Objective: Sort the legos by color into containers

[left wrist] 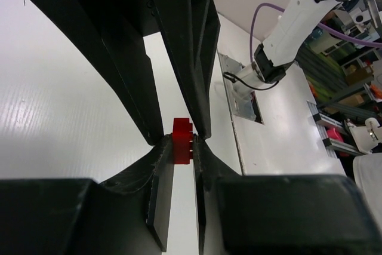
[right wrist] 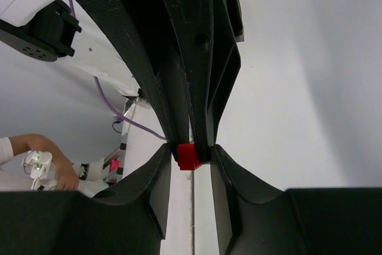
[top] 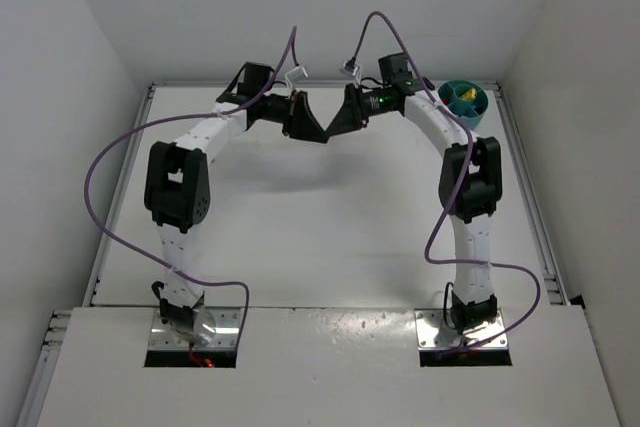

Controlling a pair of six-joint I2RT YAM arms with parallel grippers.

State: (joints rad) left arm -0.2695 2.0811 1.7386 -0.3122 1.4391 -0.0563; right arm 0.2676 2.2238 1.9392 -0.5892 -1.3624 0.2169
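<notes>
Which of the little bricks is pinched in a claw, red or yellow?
The red brick, clamped in the left gripper above the table; the yellow ones lie in the teal tub at the far right.

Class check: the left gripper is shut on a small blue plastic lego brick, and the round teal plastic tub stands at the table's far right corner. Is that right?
Only the colour is wrong: the left wrist view shows the left gripper shut on a small red plastic lego brick. The round teal plastic tub is at the far right corner.
</notes>
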